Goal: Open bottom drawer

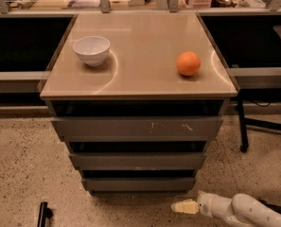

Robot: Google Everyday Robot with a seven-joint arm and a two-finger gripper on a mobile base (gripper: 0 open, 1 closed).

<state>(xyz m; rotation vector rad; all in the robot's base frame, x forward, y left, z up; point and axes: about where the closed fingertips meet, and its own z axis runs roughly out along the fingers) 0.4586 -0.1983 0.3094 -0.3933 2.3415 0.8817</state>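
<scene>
Speckled tan floor (21, 164) surrounds a grey cabinet whose glossy beige top (140, 27) carries a round white bowl (91, 48) and an orange (188, 63). The bottom drawer (139, 184), a flat matte grey strip, sits lowest, its long axis left-right and its front facing the camera. The gripper (183, 206) hangs low near its right corner, apart from it, its pale fingers wide open and empty.
</scene>
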